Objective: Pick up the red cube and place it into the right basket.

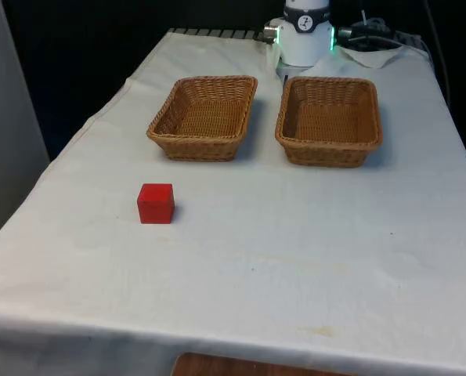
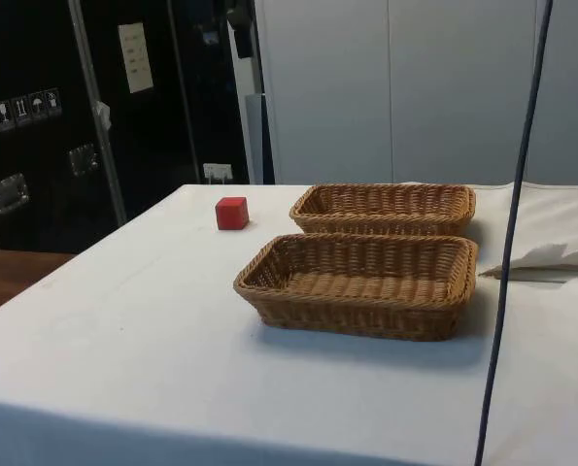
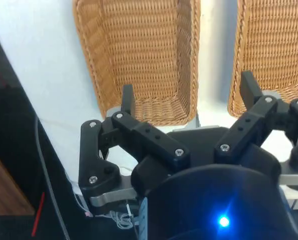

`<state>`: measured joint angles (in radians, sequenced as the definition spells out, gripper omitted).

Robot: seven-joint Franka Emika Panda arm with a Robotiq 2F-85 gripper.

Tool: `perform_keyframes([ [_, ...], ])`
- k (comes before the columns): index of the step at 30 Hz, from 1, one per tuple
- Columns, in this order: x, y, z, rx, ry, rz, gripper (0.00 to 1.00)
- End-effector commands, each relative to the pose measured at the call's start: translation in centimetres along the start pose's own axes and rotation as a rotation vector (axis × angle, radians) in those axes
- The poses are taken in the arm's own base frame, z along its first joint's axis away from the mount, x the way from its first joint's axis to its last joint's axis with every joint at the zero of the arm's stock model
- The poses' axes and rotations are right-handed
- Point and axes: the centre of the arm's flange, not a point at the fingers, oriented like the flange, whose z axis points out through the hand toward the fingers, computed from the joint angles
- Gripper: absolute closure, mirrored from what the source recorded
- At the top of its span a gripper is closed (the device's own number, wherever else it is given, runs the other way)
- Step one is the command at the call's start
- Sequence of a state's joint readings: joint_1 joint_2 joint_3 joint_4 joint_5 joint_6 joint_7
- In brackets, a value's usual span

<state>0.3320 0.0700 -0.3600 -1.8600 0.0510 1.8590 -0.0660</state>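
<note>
Start of the pick-and-place task. Red cube (image 1: 156, 204) sits alone on the white cloth (image 1: 295, 258), toward the front view's left, well apart from both wicker baskets and nearer the camera than they are; nothing touches it, so approach from above looks unobstructed. In the side view the cube (image 2: 232, 213) stands left of the baskets, near the table's far edge. Two baskets lie side by side w/ a narrow strip of cloth between: left basket (image 1: 204, 117) and right basket (image 1: 329, 120) as the front view shows them, both holding nothing. Which one counts as "right" depends on whose side is meant; that can't be settled from here. Gripper (image 3: 189, 97) hangs high over the gap between the baskets, at the robot's end of the table, jaws spread wide w/ nothing between the fingers (image 3: 127, 97), a ready stance for a grasp. Judgement: no step done yet; next move prob. a reach across the baskets toward the cube, then descent w/ fingers straddling two opposite faces.
</note>
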Motion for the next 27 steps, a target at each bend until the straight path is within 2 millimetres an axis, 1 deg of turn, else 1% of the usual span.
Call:
perform_keyframes([
  [1,0.1,0.3,0.2,0.000,0.001,0.001,0.00],
  [2,0.4,1.0,0.4,0.007,0.001,0.000,0.00],
  [8,0.9,2.8,1.1,0.002,0.001,0.001,0.00],
  [9,0.8,2.5,1.0,-0.007,0.002,0.002,0.00],
  [11,1.1,3.4,1.3,0.001,0.002,0.001,0.00],
  [12,1.3,4.2,1.6,0.000,0.002,0.003,0.00],
  [16,1.8,5.7,1.9,-0.002,0.002,0.004,0.00],
  [17,2.0,6.3,2.1,-0.004,0.001,0.004,0.00],
  [18,1.9,5.9,2.0,-0.011,0.001,0.005,0.00],
  [19,2.1,6.8,2.1,-0.005,0.002,0.004,0.00],
  [24,2.7,8.5,2.7,-0.008,-0.002,0.005,0.00],
  [25,3.0,9.1,2.9,-0.009,0.000,0.006,0.00],
  [27,3.2,9.4,3.0,-0.009,0.001,0.005,0.00],
])
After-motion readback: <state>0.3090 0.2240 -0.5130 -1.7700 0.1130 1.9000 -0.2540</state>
